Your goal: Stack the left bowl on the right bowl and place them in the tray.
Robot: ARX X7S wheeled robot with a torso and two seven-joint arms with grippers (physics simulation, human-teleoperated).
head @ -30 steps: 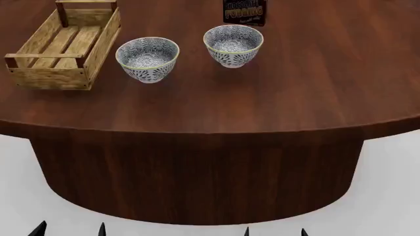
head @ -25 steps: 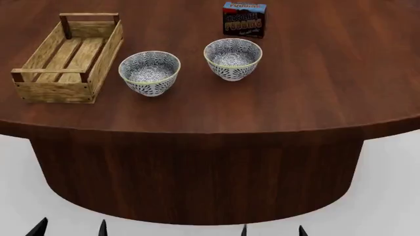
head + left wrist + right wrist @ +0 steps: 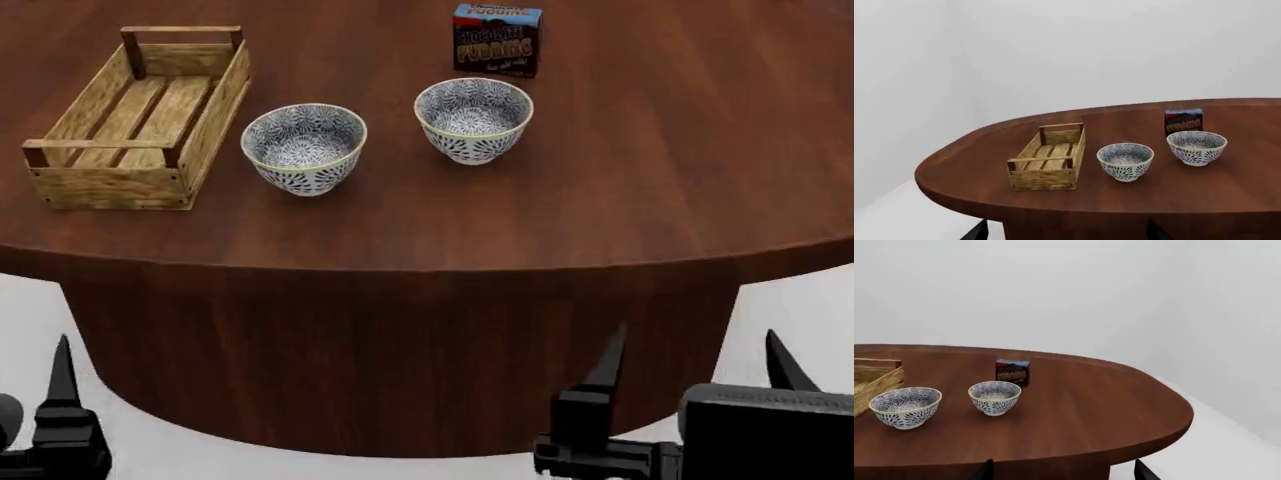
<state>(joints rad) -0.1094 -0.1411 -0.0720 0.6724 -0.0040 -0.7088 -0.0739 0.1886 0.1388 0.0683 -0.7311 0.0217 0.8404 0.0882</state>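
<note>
Nothing on the table [image 3: 641, 190] has been touched, so the task appears to be at its very first step: bringing an arm up to the left bowl [image 3: 304, 146]. That bowl stands upright just beside the long side of the tray [image 3: 134, 120], which sits empty at the table's left part, and the right bowl [image 3: 474, 118] stands apart from it, in front of the chocolate pudding box [image 3: 497, 38]. The 2 bowls are separate, and neither is in the tray. Both arms hang below the table's near edge, well away from any object. The right end effector [image 3: 691, 362] shows 2 dark fingers spread wide with nothing between them, so it is released. The left end effector [image 3: 60, 370] shows only 1 finger tip at the head view's lower corner, while its wrist view shows 2 dark tips set far apart at the picture's edge, which suggests it is released too. The next move probably calls for the left arm to rise above the table, reach over the left bowl's rim and close on it before lifting toward the right bowl.
</note>
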